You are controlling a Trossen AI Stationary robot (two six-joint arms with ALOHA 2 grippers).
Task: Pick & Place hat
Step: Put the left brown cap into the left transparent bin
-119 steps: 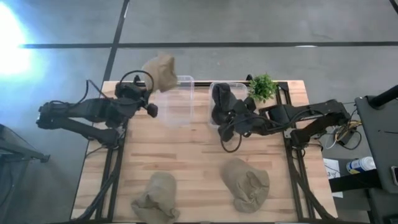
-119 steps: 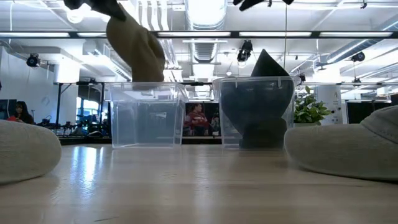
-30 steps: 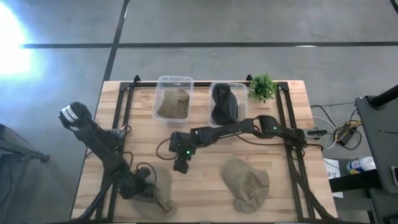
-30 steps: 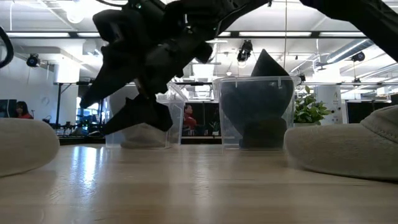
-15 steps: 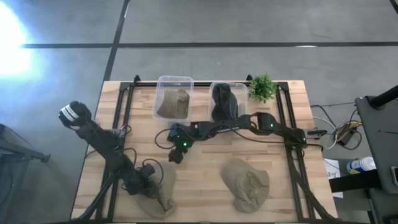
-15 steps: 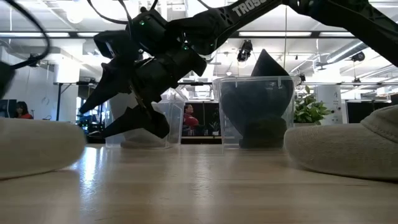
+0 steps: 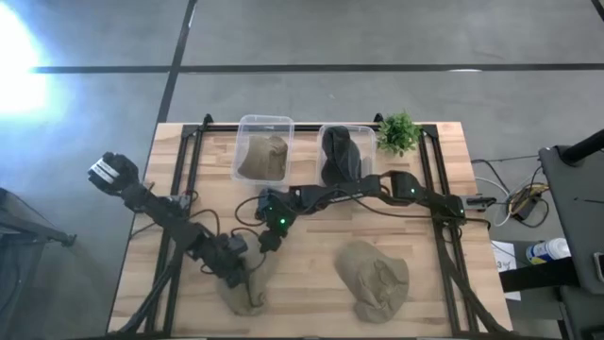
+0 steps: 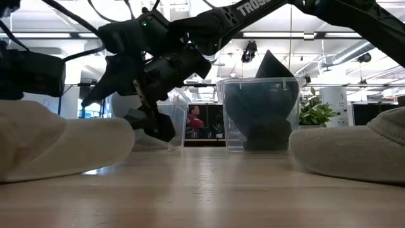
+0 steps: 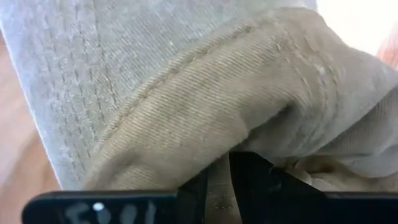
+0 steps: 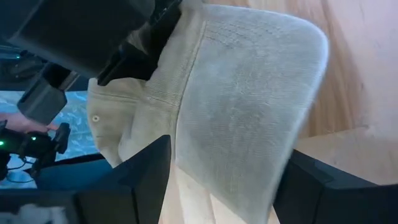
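Left gripper (image 7: 242,272) jaws are clenched on the tan hat (image 7: 247,285); right gripper (image 7: 267,242), jaws spread apart, hovers just beside that hat.

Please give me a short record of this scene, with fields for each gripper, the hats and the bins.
left gripper: shut on the front-left tan hat
right gripper: open, just above that same hat's edge
front-right tan hat: lying free on the table
left bin: holds a tan hat
right bin: holds a dark hat
plant: back right corner of the table
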